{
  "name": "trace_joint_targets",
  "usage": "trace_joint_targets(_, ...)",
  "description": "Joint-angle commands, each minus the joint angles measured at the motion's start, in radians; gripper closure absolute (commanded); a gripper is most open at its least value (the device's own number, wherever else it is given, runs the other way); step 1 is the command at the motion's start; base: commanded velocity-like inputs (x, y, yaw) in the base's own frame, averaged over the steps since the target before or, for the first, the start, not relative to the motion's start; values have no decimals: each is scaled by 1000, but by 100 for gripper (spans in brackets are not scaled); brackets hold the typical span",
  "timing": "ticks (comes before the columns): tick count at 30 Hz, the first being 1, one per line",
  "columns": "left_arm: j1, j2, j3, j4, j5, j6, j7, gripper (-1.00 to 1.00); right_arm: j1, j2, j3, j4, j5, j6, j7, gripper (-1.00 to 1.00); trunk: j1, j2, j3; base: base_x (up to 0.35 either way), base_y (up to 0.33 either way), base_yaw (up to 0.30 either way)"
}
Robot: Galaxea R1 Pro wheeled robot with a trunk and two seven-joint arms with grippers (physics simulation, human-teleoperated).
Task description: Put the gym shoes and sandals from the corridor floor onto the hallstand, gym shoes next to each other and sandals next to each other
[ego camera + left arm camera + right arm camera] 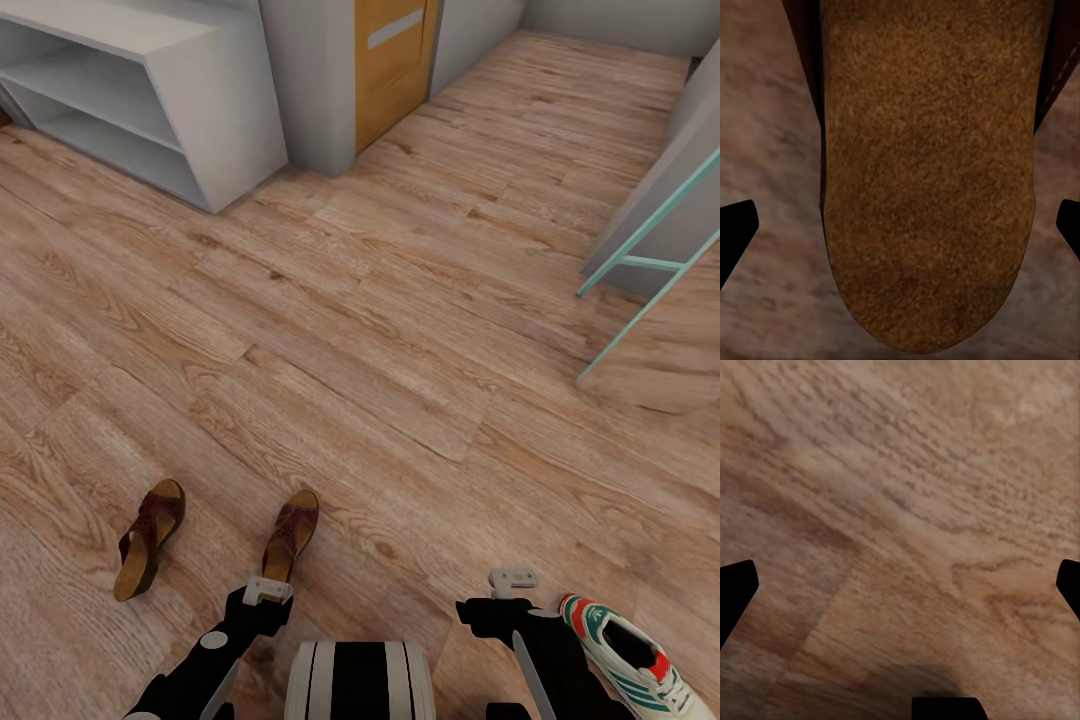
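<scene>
- Sandals: one [150, 538] at lower left, one [291, 533] under my spread left pincer [267, 590]; both on the floor.
- Gym shoe [625, 648] at lower right beside my spread, empty right pincer [513, 578].
- Hallstand [140, 90] at upper left holds no shoes; everything is left to do.

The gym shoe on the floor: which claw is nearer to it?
Right. The right claw hangs just beside the gym shoe; the left claw is across the trunk, over a sandal's heel.
</scene>
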Motion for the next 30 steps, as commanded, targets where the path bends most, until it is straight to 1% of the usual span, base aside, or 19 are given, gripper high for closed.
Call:
trace_joint_targets(1,0,0,1,1,-10,-4,-1,-100,0,0,-1,-1,1,5,1,-100,0,0,0,0,0,0)
trace_joint_targets(3,0,0,1,1,-10,-4,-1,-100,0,0,-1,-1,1,5,1,-100,0,0,0,0,0,0)
trace_joint_targets(7,0,0,1,1,-10,-4,-1,-100,0,0,-1,-1,1,5,1,-100,2,-1,-16,0,0,0)
trace_joint_targets(30,0,0,1,1,-10,-4,-1,-100,0,0,-1,-1,1,5,1,-100,2,-1,-16,0,0,0)
